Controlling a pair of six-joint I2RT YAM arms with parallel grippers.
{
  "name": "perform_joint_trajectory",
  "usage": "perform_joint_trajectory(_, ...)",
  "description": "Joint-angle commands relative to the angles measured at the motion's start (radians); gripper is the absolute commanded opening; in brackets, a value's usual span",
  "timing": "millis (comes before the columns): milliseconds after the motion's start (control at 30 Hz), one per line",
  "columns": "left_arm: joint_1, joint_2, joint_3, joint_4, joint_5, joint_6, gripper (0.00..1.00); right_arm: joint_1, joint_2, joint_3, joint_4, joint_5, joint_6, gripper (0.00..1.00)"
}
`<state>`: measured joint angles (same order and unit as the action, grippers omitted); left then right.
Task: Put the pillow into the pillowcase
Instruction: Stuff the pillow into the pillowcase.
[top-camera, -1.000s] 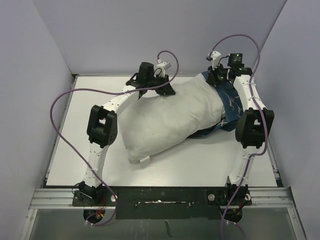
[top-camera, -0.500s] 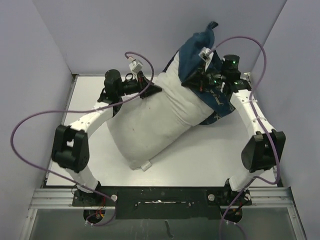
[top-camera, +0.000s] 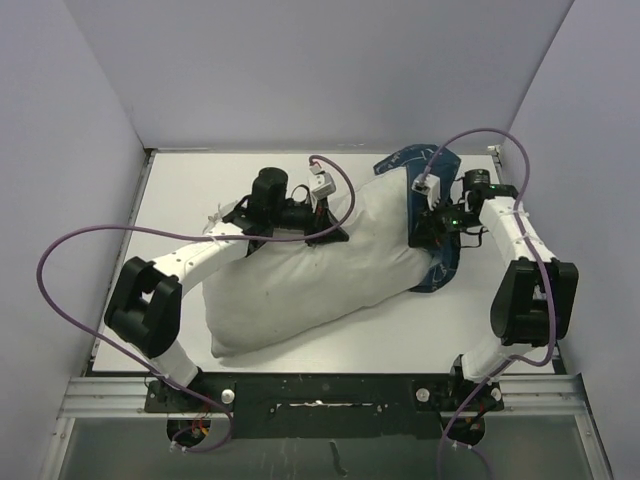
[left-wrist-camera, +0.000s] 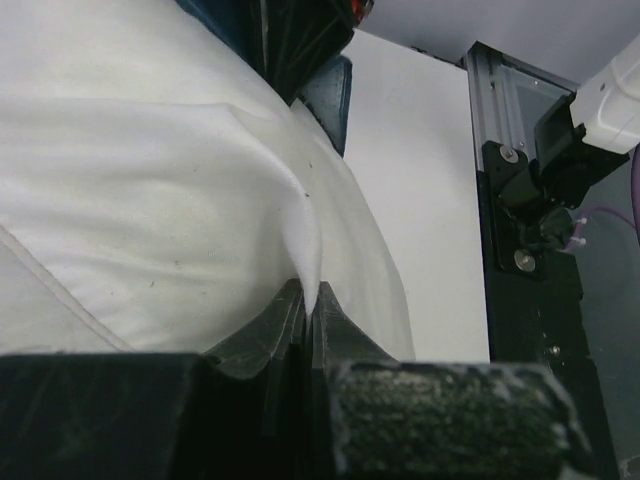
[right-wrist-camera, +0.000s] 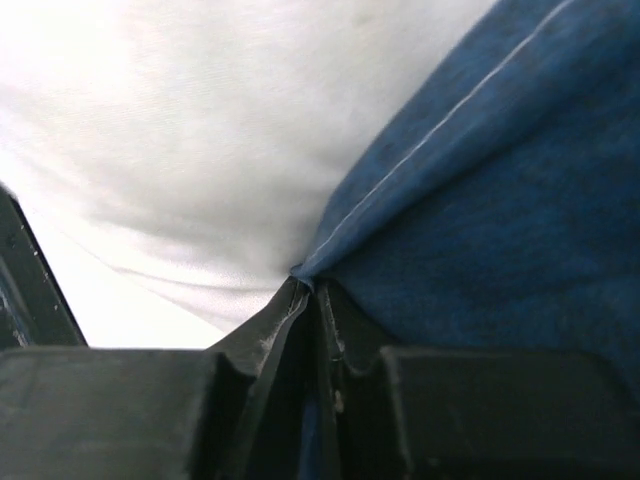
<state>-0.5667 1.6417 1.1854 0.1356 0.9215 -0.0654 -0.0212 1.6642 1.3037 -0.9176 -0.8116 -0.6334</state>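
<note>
One pillow (top-camera: 300, 270), long axis near-left to far-right, is capped at its right end by the pillowcase (top-camera: 437, 268), whose hem is pinched by the right gripper (right-wrist-camera: 305, 290), pillow cloth by the left gripper (left-wrist-camera: 308, 300).

You are looking down on a white tabletop (top-camera: 180, 185) boxed in on three sides by plain, pale lavender panels. A back wall (top-camera: 320, 70) runs along its far edge, with a left wall (top-camera: 60, 200) and a right wall (top-camera: 600, 150) along its side edges. The walls meet at the tabletop's far corners. Along the near edge you see an aluminium rail (top-camera: 110, 392) with a black plate (top-camera: 330, 405) at its middle, and below it a dull grey panel (top-camera: 300, 450). The light is soft and even, leaving only faint shadows on the tabletop.
</note>
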Motion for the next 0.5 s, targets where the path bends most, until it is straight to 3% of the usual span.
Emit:
perform_joint_trajectory(0,-0.053,0.023,0.077,-0.056,0.051,0.076,0.0,-0.089,-0.109,0.112,-0.236,-0.151,-0.226,0.12)
perform_joint_trajectory(133,-0.077,0.014,0.05,-0.053,0.057,0.068,0.0,-0.166,-0.16,0.245,-0.365,-0.273,-0.373,0.3)
perform_joint_trajectory(233,-0.102,0.01,0.039,-0.051,0.056,0.063,0.0,-0.167,-0.173,0.338,-0.346,-0.292,-0.314,0.44)
perform_joint_trajectory(367,-0.13,0.005,0.036,-0.052,0.041,0.061,0.0,-0.122,-0.184,0.348,-0.031,-0.029,0.057,0.6)
perform_joint_trajectory(467,-0.147,0.001,0.032,-0.049,0.028,0.061,0.0,-0.055,-0.153,0.364,0.022,0.17,0.124,0.64)
